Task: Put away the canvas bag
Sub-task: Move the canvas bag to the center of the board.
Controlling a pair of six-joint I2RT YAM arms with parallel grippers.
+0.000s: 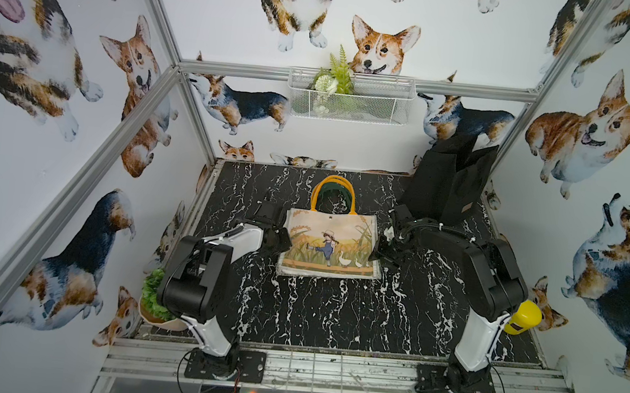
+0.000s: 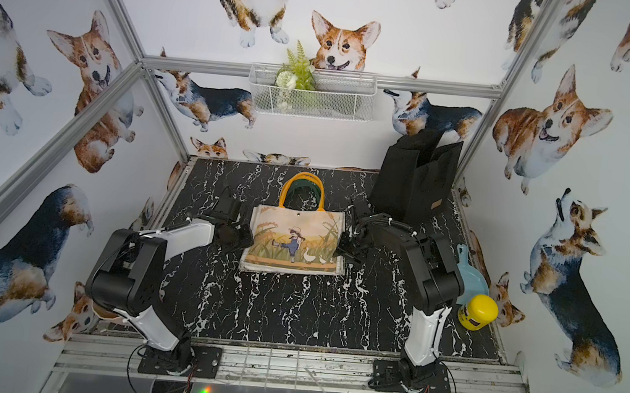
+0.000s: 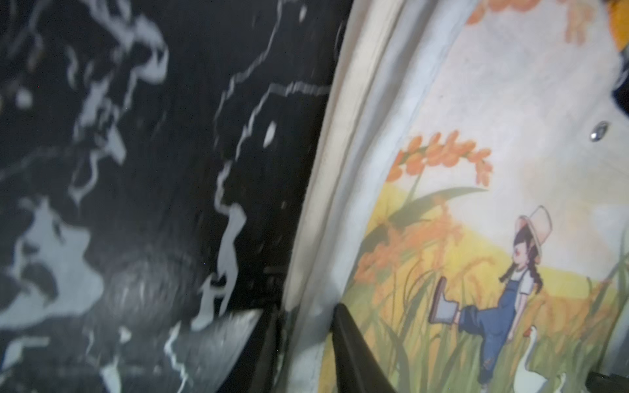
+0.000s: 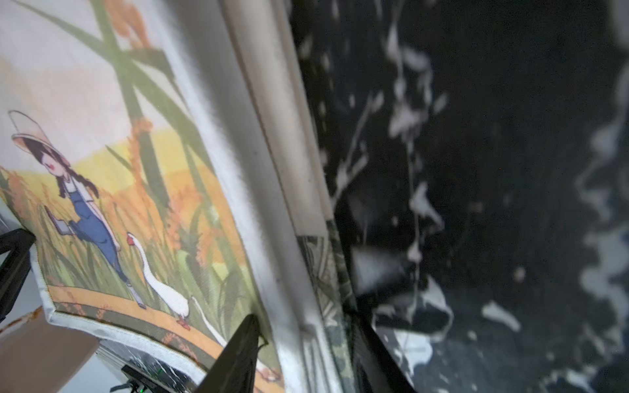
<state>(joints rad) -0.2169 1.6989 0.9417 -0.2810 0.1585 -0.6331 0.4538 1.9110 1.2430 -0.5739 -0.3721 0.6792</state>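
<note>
The canvas bag (image 1: pixel 330 243) (image 2: pixel 295 239) lies flat on the black marble table (image 1: pixel 332 319), printed with a girl and geese, its yellow and green handles (image 1: pixel 334 191) pointing to the back wall. My left gripper (image 1: pixel 283 240) (image 2: pixel 247 236) is at the bag's left side edge. In the left wrist view the left gripper (image 3: pixel 304 308) has one finger on the print and the other at the seam, shut on the bag (image 3: pixel 476 204). My right gripper (image 1: pixel 377 248) (image 2: pixel 342 244) (image 4: pixel 303 318) clamps the right side edge of the bag (image 4: pixel 119 170) the same way.
Tall black fabric bags (image 1: pixel 450 180) stand at the back right corner. A white wire basket (image 1: pixel 350 95) with a plant hangs on the back wall. A yellow jar (image 2: pixel 478 312) and a blue scoop (image 2: pixel 465 269) sit at the right edge, a potted plant (image 1: pixel 155 296) at the front left.
</note>
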